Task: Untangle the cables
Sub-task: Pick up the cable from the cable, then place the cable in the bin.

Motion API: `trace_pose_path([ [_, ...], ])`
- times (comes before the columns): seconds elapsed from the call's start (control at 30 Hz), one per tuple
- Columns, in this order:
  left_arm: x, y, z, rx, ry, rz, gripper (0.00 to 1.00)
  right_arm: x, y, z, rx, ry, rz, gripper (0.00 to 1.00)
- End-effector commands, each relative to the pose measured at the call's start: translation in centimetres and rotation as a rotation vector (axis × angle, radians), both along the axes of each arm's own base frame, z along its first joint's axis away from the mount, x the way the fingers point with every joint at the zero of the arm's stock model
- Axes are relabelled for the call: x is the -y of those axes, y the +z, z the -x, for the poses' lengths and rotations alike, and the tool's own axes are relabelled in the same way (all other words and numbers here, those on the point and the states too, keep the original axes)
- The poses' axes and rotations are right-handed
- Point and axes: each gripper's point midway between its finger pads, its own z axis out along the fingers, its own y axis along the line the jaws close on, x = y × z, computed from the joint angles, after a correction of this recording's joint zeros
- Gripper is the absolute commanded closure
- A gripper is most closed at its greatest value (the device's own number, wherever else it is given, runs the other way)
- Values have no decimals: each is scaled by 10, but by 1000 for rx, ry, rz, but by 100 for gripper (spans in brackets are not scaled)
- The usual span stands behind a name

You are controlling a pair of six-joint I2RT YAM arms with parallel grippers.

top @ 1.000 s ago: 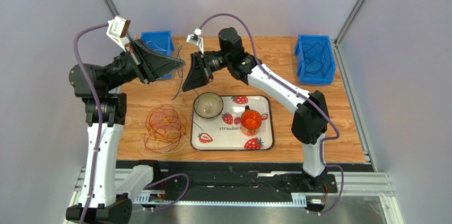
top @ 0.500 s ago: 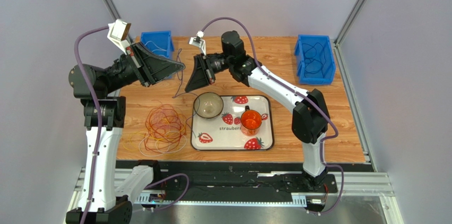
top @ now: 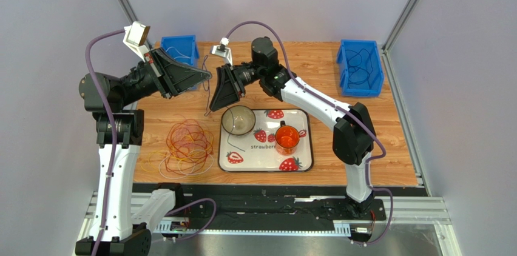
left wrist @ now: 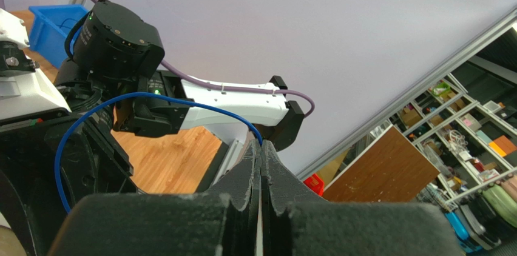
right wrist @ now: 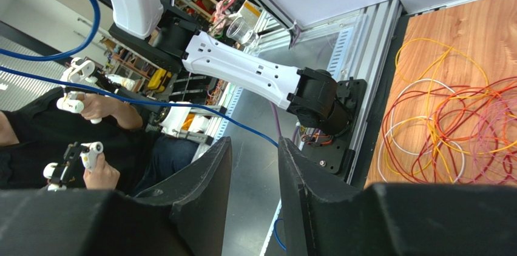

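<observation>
The left hand (left wrist: 261, 150) is clenched on a blue cable (left wrist: 152, 95) that arcs off its tips toward the right hand (right wrist: 255, 147). That hand is released, the cable slanting lengthwise across its parted tips. Other cables (top: 188, 144) lie coiled on the bench (top: 315, 68), left of the tray (top: 303, 162).

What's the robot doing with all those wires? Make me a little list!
left gripper: jaws shut on the blue cable
right gripper: jaws open, blue cable at its tips
cable pile: tangled on the table, left of the tray
on the tray: bowl, orange cup
blue bin: far right corner, dark cables inside
</observation>
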Motion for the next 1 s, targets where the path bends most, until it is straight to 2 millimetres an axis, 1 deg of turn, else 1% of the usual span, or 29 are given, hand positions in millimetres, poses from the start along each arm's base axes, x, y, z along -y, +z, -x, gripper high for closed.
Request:
trace_pose_path([
  [0.0, 0, 13, 11, 74, -10, -9, 100, -1, 9, 8, 27, 47, -27, 64],
  [0.03, 0, 13, 11, 71, -10, -8, 100, -2, 8, 11, 28, 58, -27, 62],
  [0.1, 0, 14, 11, 72, -12, -5, 100, -5, 4, 10, 20, 58, -20, 56],
  [0.13, 0, 14, 11, 72, -14, -5, 100, -6, 2, 10, 19, 58, -18, 50],
  [0.23, 0, 17, 14, 78, -19, 0, 100, -9, 0, 6, 20, 47, -19, 40],
  [0.27, 0, 17, 13, 75, -20, 1, 100, -10, 4, 5, 29, 47, -28, 38],
  [0.3, 0, 17, 15, 77, -24, 1, 100, -13, 1, 3, 23, 48, -23, 38],
  [0.4, 0, 18, 16, 80, -25, 0, 100, -17, 2, -1, 16, 55, -17, 39],
  [0.5, 0, 18, 16, 82, -24, -6, 100, -16, 5, 0, 24, 58, -24, 49],
  [0.53, 0, 18, 16, 82, -24, -7, 100, -16, 5, -1, 25, 58, -25, 63],
  [0.6, 0, 16, 15, 74, -23, -8, 100, -14, 6, 1, 26, 62, -24, 78],
  [0.63, 0, 16, 15, 74, -22, -7, 100, -13, 6, 2, 27, 62, -25, 91],
  [0.7, 0, 15, 14, 72, -21, -8, 100, -13, 6, 2, 26, 58, -24, 99],
  [0.83, 0, 13, 14, 76, -18, -13, 100, -13, 6, 3, 25, 56, -25, 100],
  [0.9, 0, 9, 13, 69, -12, -22, 100, -11, 9, 2, 27, 46, -27, 100],
  [0.97, 0, 8, 16, 78, -6, -35, 100, -8, 14, 0, 30, 32, -31, 100],
])
